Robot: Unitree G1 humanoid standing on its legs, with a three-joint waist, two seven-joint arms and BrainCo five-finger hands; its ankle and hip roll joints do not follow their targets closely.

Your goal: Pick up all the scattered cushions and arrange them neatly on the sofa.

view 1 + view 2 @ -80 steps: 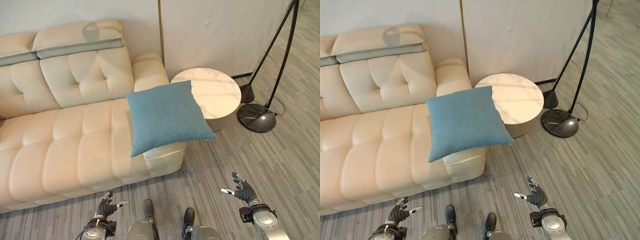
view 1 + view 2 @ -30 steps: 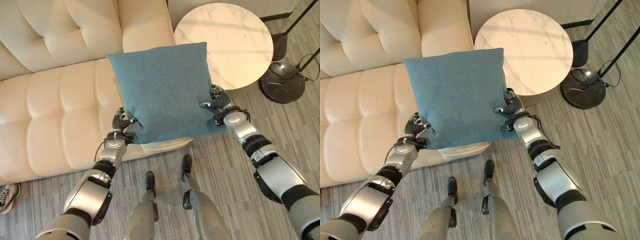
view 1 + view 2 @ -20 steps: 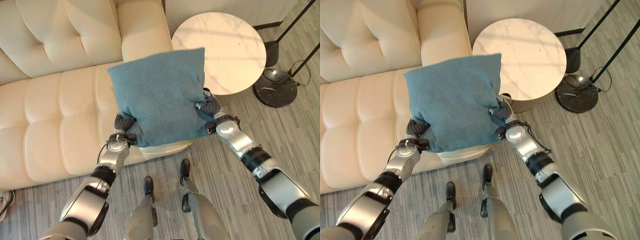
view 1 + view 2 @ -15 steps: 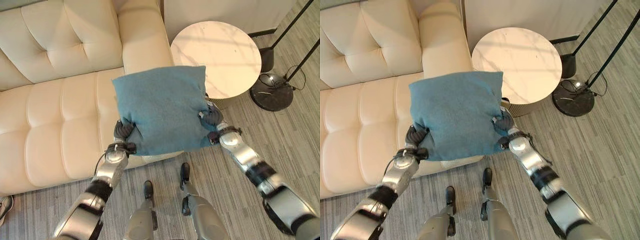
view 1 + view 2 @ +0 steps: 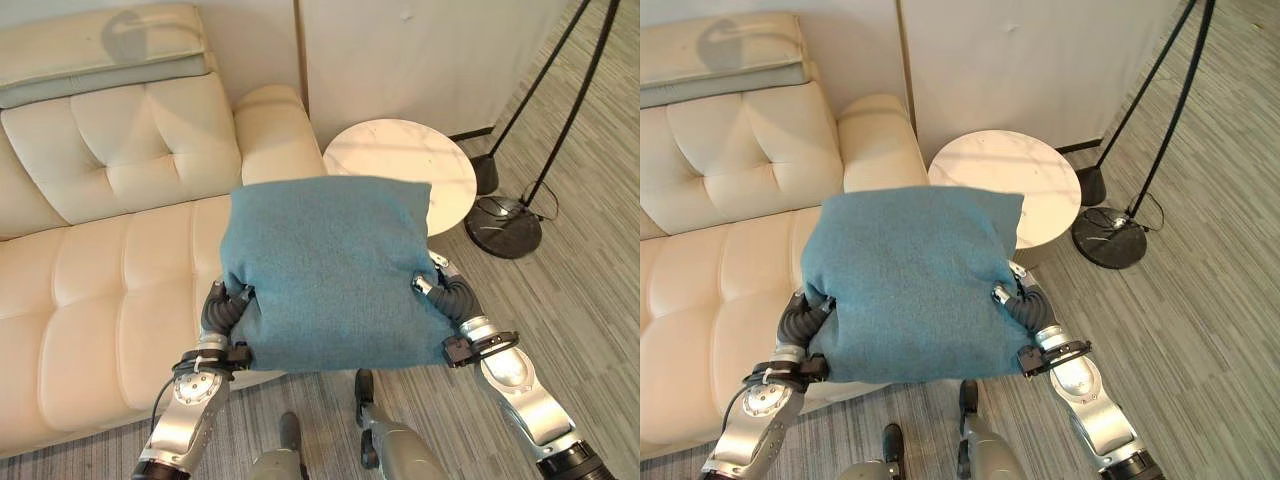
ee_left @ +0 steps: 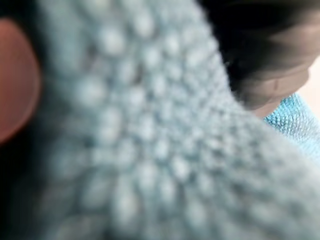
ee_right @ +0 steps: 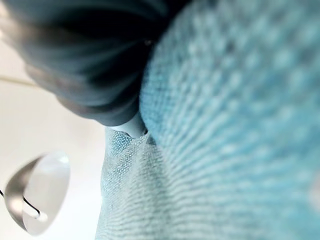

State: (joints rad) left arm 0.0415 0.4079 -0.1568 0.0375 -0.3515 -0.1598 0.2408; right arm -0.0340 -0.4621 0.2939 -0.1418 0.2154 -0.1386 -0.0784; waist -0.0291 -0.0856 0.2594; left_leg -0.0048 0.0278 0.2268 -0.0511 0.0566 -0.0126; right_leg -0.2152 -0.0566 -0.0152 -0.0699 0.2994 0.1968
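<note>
Left eye view, nearest first: the left hand (image 5: 222,312) and right hand (image 5: 447,296) clamp opposite side edges of the blue cushion (image 5: 330,270), fingers curled into the fabric, holding it level in the air between them. Beyond it and to the robot's left lies the cream sofa (image 5: 100,260), its seat partly under the cushion; the round side table (image 5: 400,170) stands further back to the right.

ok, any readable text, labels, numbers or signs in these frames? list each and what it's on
None. No print shows on the blue cushion, the cream sofa, the round side table or the floor lamp. The left hand and right hand show no markings either.
</note>
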